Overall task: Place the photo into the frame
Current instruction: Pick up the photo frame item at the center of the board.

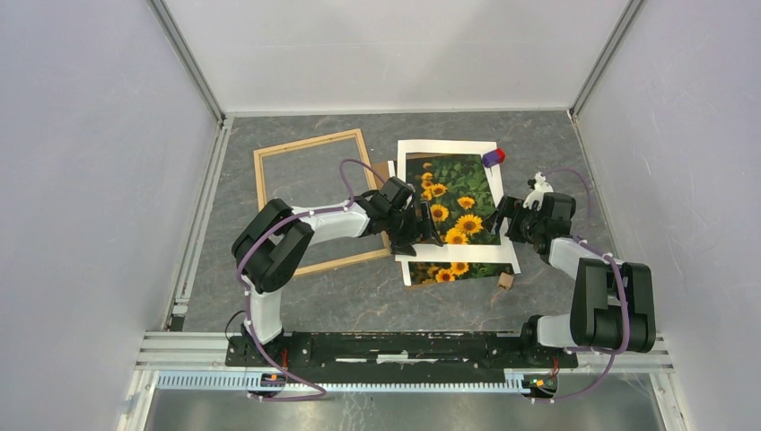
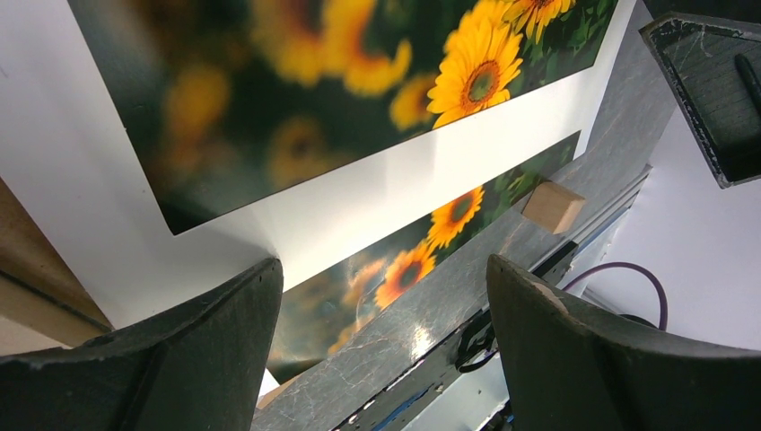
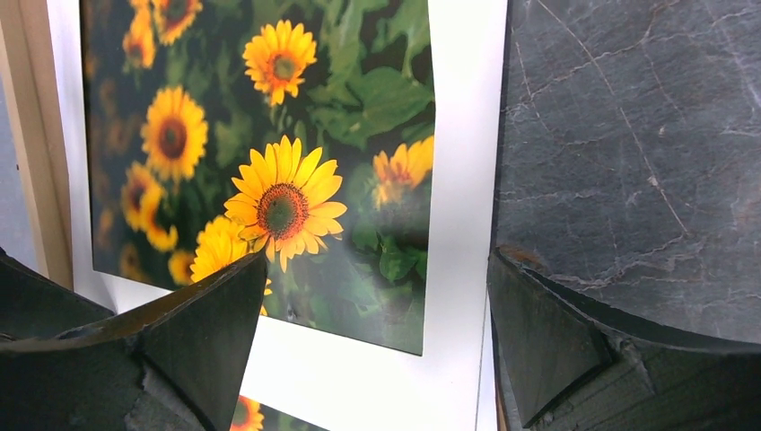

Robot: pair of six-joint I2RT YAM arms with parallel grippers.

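The sunflower photo (image 1: 458, 199) lies on the table right of centre under a white mat (image 1: 449, 148). It shows through the mat's window, and a strip of it sticks out below the mat's near edge (image 1: 453, 269). The light wooden frame (image 1: 310, 148) lies to the left with nothing in it. My left gripper (image 1: 429, 229) hangs open over the mat's near left corner, with the photo's strip (image 2: 422, 260) and bare table between its fingers (image 2: 215, 359). My right gripper (image 1: 504, 218) stands open over the mat's near right corner (image 3: 377, 377), and it holds nothing.
A small wooden block (image 1: 506, 280) lies just off the mat's near right corner. A red and blue object (image 1: 494, 157) sits at the mat's far right corner, with a small white object (image 1: 538, 184) to its right. A brown board edge (image 1: 386, 171) shows between frame and mat.
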